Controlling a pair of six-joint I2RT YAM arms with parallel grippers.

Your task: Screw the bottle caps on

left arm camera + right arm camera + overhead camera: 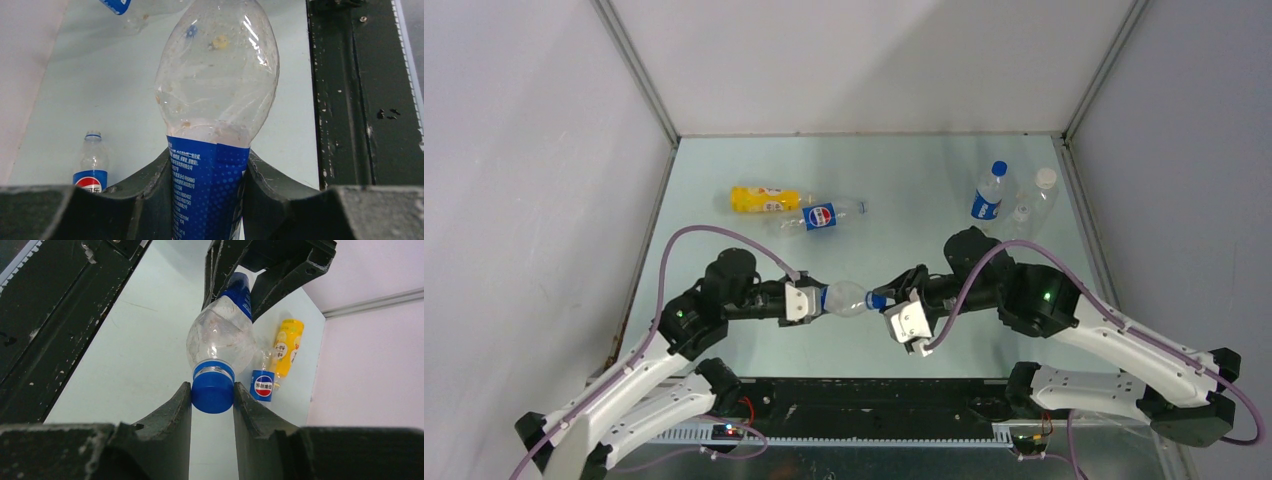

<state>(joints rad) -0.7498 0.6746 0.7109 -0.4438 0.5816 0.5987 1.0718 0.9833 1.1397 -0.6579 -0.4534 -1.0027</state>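
Black-and-white arms (1124, 345), purple cables (714, 229), dark fingers (167, 430)

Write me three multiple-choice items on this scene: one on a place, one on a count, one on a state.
1. Where is the yellow bottle?
A. Lying on the table beside a lying Pepsi bottle.
B. Held between the arms.
C. Standing by the right wall.

2. How many bottles stand upright at the far right?
A. One.
B. Two.
C. Four.

3. What is the right end effector doing?
A. Hanging open.
B. Shut on the blue cap of the held bottle, which the left end effector grips.
C. Shut on a white cap.

Answers:
1 A: the top view shows both on their sides at the back, left of centre.
2 B: a blue-capped bottle and a white-capped clear bottle.
3 B: its fingers press both sides of the cap.
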